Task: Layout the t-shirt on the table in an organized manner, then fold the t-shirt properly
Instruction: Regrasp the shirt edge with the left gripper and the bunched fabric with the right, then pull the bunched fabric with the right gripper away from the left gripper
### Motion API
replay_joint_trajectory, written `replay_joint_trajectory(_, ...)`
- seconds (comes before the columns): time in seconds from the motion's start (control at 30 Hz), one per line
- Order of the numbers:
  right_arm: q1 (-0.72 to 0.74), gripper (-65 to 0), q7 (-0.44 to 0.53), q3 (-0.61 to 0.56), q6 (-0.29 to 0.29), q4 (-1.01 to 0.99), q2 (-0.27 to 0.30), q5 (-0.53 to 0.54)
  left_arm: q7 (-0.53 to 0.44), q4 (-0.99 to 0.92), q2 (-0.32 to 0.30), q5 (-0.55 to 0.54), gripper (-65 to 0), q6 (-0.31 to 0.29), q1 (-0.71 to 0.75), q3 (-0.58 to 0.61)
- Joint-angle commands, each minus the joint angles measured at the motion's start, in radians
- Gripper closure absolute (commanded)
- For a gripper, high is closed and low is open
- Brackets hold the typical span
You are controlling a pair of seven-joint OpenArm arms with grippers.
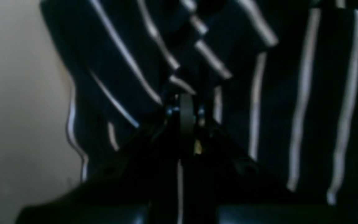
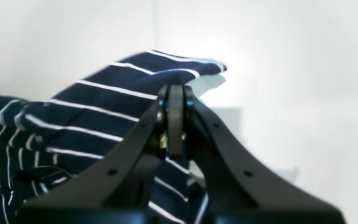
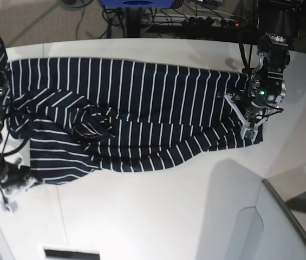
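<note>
Bench (image 3: pixel 158 216) surface, white and wide, fills most of the base view, its far edge cut off behind cables and dark gear along the top. Spread across the upper half lies the t-shirt (image 3: pixel 142 103), navy with thin white stripes, stretched from one arm to the other but far from flat: a bunched knot of folds sits left of its middle, and the lower hem sags in loose waves. Which part is sleeve and which is collar cannot be made out from this view.

On the base view's right, the left pincer (image 3: pixel 248 125) sits at the shirt's edge, its tips lost against the dark cloth. The left wrist view is dim and blurred; there the left pincer (image 1: pixel 186 109) shows its jaws pressed together with striped fabric crowding right up against them, pinching the t-shirt (image 1: pixel 291 93).

On the base view's left, the right pincer (image 3: pixel 11 187) is low at the shirt's corner, partly cut off by the frame edge. Its wrist view is clearer: the right pincer (image 2: pixel 175 102) is pressed together on a raised flap of the t-shirt (image 2: pixel 110 102), which lifts over the jaws while the rest slumps to the left.
</note>
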Motion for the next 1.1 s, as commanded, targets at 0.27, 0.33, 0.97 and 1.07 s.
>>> replay_joint_trajectory(0.27,0.066,-0.2,0.020,-0.107,0.007,0.127,-0.028,0.011,-0.012,0.092,-0.013,0.003,0.0,-0.003,-0.018,-0.005)
replay_joint_trajectory(0.33,0.083,-0.2,0.020,-0.138,0.007,0.127,-0.031,0.011,-0.012,0.100,-0.013,0.003,0.0,-0.003,-0.013,-0.005)
replay_joint_trajectory(0.97,0.148,-0.3,0.171,-0.460,0.009,0.123,-0.054,0.011,-0.009,0.212,-0.016,0.003,0.0,-0.003,0.042,-0.146)
replay_joint_trajectory(1.07,0.148,-0.3,0.173,-0.486,0.044,0.123,-0.060,0.011,-0.009,0.213,-0.016,0.003,0.0,-0.003,0.066,-0.146)
